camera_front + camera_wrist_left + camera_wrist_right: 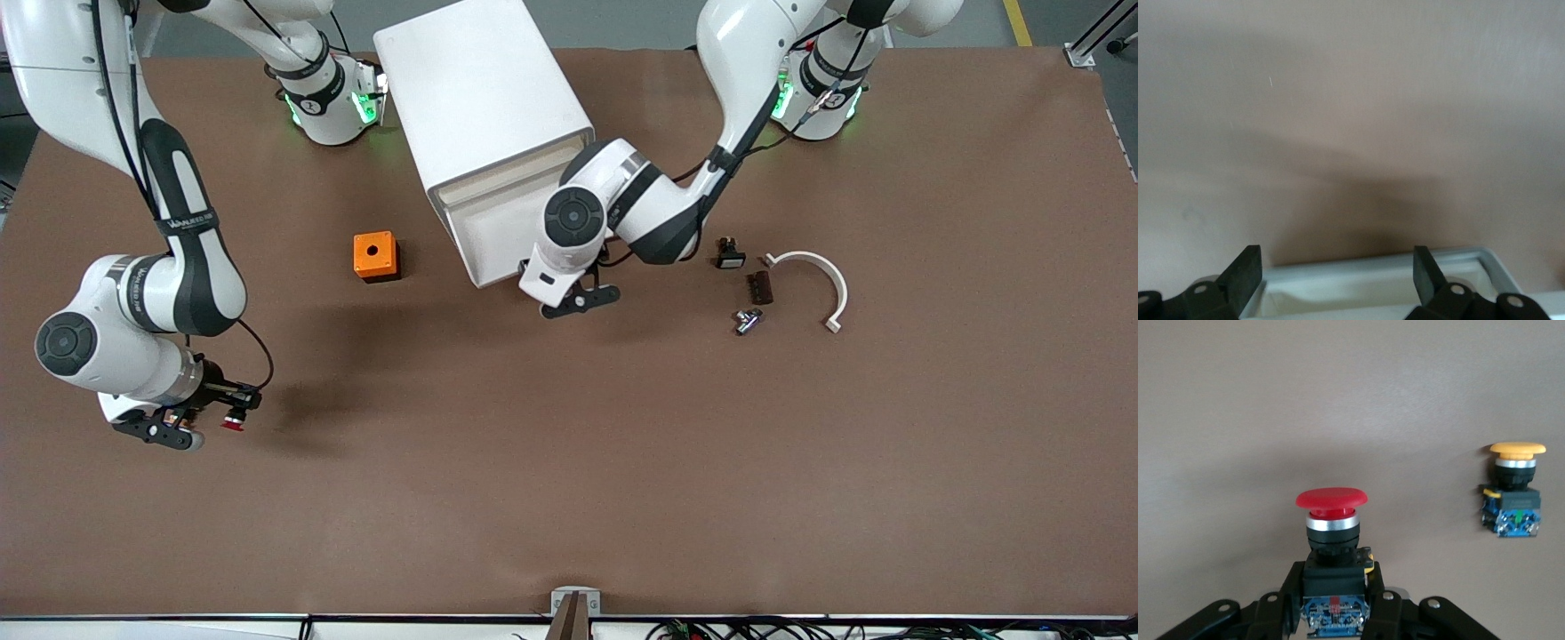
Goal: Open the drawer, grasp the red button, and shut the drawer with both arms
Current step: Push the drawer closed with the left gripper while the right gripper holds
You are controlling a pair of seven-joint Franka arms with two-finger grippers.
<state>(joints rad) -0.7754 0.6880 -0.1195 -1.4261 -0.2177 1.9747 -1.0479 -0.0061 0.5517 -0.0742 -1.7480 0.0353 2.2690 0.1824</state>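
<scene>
My right gripper [222, 418] is shut on the red-capped button [234, 423] and holds it well above the table at the right arm's end; in the right wrist view [1335, 581] the fingers [1290, 587] clamp the dark body under the red cap [1331, 499]. The white cabinet [484, 89] stands between the arm bases with its drawer [493, 231] pulled out. My left gripper [582, 300] is open at the drawer's front edge; the left wrist view [1337, 257] shows the drawer's white rim [1371, 273] between the spread fingers [1245, 270].
A yellow-capped button [1513, 490] lies on the table in the right wrist view. An orange cube with a hole [376, 256] sits beside the drawer. A white curved piece [822, 276], small dark parts [758, 287] and a metal part [747, 320] lie toward the left arm's end.
</scene>
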